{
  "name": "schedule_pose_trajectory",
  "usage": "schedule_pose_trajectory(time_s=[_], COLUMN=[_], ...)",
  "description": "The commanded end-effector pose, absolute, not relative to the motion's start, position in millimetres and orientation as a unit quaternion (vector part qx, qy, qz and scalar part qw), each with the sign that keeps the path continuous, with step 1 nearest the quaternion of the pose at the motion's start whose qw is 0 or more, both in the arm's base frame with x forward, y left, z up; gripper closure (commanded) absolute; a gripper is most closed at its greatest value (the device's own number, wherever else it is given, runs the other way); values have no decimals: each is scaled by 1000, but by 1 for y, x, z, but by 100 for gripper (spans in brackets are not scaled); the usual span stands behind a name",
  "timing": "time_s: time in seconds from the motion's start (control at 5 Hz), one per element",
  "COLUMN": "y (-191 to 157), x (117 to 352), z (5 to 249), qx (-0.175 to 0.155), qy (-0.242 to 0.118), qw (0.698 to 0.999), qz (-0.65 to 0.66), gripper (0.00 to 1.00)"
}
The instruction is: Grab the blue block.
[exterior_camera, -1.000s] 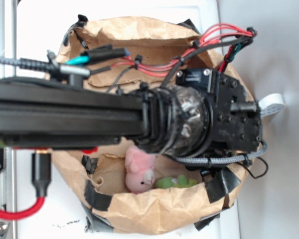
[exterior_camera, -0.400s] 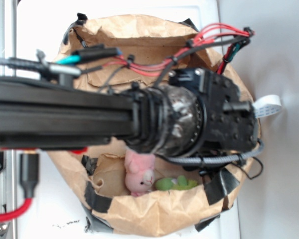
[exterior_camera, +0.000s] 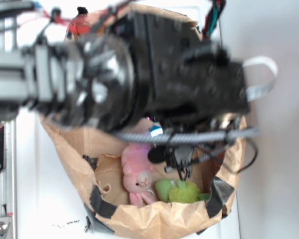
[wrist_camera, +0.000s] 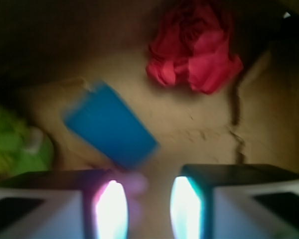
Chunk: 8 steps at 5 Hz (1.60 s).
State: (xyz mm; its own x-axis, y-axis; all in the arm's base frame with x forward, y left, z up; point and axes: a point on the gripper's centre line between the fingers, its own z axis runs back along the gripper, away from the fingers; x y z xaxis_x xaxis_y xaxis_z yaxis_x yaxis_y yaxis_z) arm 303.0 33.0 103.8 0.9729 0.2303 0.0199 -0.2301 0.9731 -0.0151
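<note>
One blue block [wrist_camera: 109, 124], one red ball [wrist_camera: 194, 47], two plush toys [exterior_camera: 137, 174].

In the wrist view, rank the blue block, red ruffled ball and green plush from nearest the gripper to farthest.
From the gripper:
1. Blue block, just ahead, slightly left.
2. Green plush, far left edge.
3. Red ruffled ball, top, right of centre.

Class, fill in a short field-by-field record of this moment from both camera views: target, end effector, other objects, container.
target: blue block, flat, lying on the bag floor, not gripped
end effector: end effector open, fingers apart, block just beyond the gap
other objects: red ruffled ball; yellow-green plush toy; pink plush toy
container: brown paper bag
image quality: both views blurred
</note>
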Motion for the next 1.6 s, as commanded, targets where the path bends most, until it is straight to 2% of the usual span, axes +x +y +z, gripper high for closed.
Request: schedule_pose_trajectory(time_s=[0.0,0.4,0.6,0.8,1.0,1.4], y=[41,39,38,24,7,7], x=[284,278,285,287,291,291], z=[169,173,167,150,133,133], qx=[-8,-14,-3,9,18,18], qy=[-94,-109,-119,-159,-185,-185], qw=[988,988,987,984,981,981], qz=[118,113,105,81,56,56], gripper=[100,100,42,0,0,0])
